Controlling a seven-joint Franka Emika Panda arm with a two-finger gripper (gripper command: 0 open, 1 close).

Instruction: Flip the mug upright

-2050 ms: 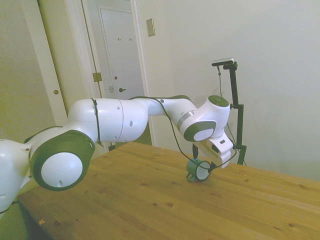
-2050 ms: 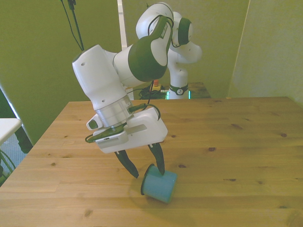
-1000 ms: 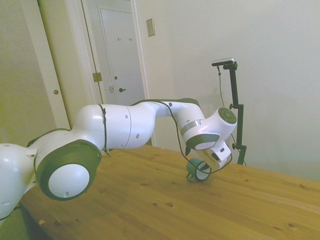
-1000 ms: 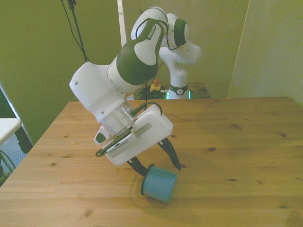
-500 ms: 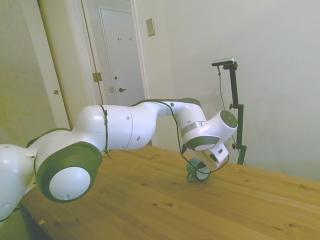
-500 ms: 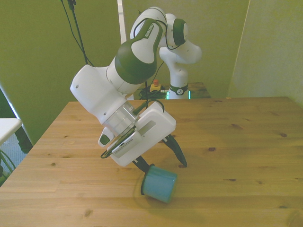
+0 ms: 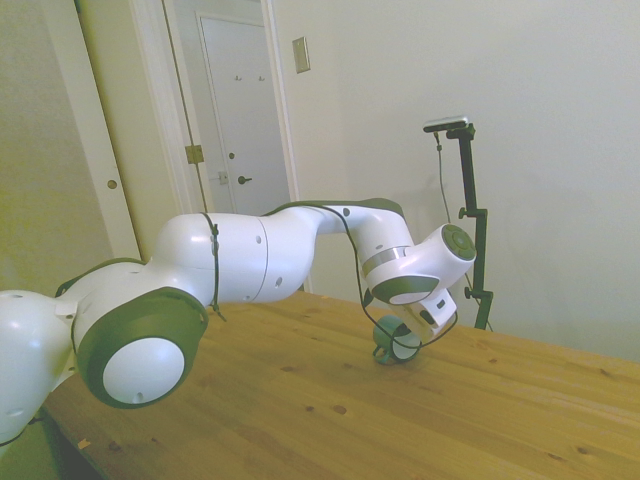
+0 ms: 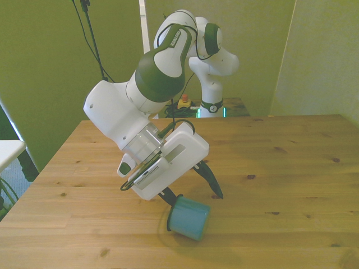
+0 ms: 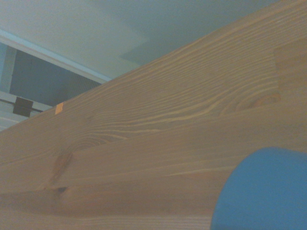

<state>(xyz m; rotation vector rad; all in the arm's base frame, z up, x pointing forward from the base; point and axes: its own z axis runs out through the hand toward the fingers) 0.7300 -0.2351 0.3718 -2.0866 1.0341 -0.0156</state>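
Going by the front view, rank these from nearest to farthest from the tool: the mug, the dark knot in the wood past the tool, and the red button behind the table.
From the tool:
1. Mug: lying on its side directly at the fingertips, on the near side.
2. Dark knot: on the table toward the front view's right.
3. Red button: beyond the table's far edge, by the robot's base.

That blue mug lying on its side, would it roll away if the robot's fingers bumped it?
Probably a little. The mug lies on its round wall on the smooth wooden table, so a nudge could set it rolling. Its small loop handle would likely stop it soon. It looks small and stiff, so the open gripper could easily push it aside.
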